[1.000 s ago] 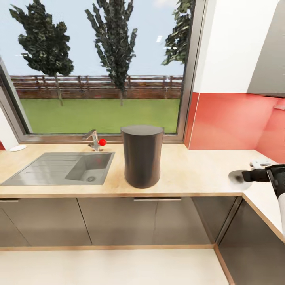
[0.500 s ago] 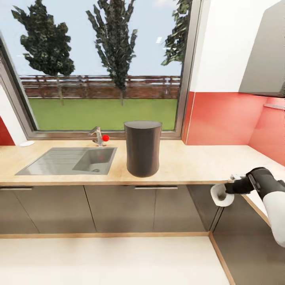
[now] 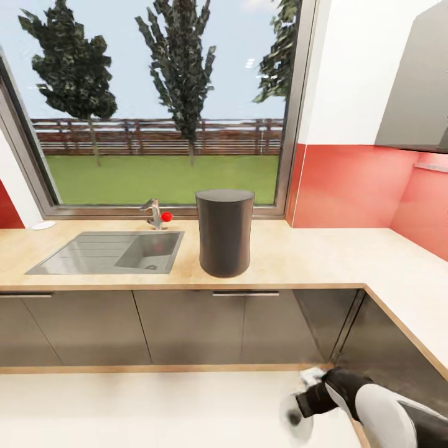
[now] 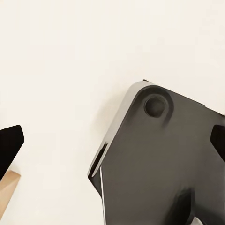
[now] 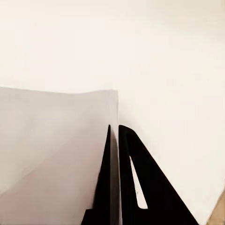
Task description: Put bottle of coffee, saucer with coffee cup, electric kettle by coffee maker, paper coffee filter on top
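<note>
White paper, thin and limp: the paper coffee filter [image 5: 56, 154] is nipped by its edge in the closed right pincer [image 5: 115, 164], low over the floor. It likely weighs almost nothing and creases easily, so a light edge hold suits. The left pincer [image 4: 112, 143] gapes wide, empty. The right wrist view gives the pinch; the head view, blurred there, gives the coffee maker [image 3: 224, 233] beyond on the worktop [image 3: 298, 255].

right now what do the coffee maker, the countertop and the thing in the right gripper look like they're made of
Coffee maker: dark grey, matte, no highlights; could be plastic or coated metal. Kitchen countertop: light wood-grain surface, wood or laminate. Right gripper pinches a thin white sheet, faintly translucent with a crisp edge; likely the paper coffee filter.
</note>
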